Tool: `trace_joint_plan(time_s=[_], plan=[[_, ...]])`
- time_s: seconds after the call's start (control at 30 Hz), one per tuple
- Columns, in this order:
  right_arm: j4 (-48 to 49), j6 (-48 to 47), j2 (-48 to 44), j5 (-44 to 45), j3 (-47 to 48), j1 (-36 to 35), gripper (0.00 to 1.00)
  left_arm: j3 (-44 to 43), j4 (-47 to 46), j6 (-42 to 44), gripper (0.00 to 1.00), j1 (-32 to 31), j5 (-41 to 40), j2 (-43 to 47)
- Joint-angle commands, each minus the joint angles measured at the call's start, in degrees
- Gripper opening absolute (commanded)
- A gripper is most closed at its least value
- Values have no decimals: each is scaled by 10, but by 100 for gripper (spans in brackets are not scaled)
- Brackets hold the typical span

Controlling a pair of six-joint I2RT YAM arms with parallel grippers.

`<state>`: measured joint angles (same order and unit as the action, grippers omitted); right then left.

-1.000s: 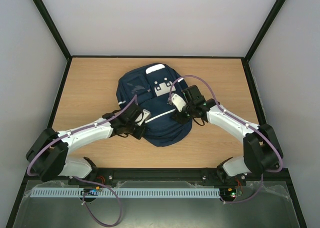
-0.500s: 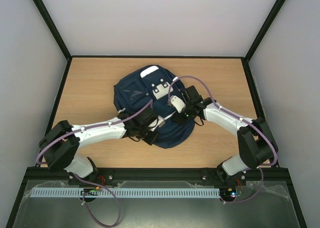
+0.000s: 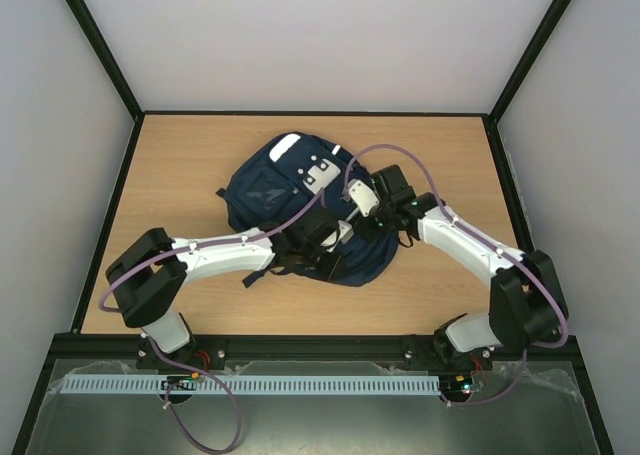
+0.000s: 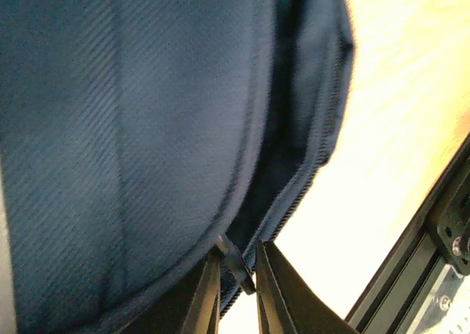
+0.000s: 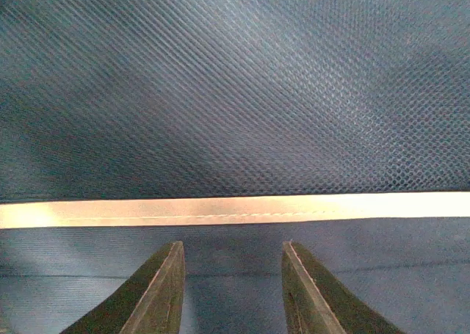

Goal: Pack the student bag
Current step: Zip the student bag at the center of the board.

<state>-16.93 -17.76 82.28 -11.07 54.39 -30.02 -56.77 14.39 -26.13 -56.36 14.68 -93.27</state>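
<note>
The left gripper (image 4: 239, 252) is seen with its jaws almost together, and a dark zip pull (image 4: 236, 264) is pinched between them at the rim of the bag (image 4: 110, 128). The pull is attached to a zip (image 4: 312, 161) that is run along the bag's curved edge. A darker fold is seen beside the zip, but whether the zip is undone there cannot be told. Past that edge the pale table (image 4: 396, 114) is shown, with a black rail (image 4: 440, 224) at the lower right corner of the view. The right gripper (image 5: 232, 244) is held with its jaws apart and nothing is seen between them. It is pointed at the navy fabric just short of a white stripe (image 5: 235, 208), which is run straight across that view. Whether its tips touch the fabric cannot be told. From above, the bag is seen lying flat near the middle of the table, with its white patches (image 3: 320, 170) turned toward the far side. Both arms are bent inward onto it, the left at its near edge and the right at its right side.
</note>
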Motion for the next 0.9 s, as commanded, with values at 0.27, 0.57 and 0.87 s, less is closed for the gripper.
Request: trace_joint_plan(time_s=[0.27,0.57,0.87], plan=[[-110,-1,-142,72,-25,2,38,-88,16,20,46,13,24,2],[-173,-29,-174,9,-62,-29,36,-34,82,62,51,62,-22,123],[-147,-24,-97,0,-64,-83,40,41,25,107,57,101,-121,162]])
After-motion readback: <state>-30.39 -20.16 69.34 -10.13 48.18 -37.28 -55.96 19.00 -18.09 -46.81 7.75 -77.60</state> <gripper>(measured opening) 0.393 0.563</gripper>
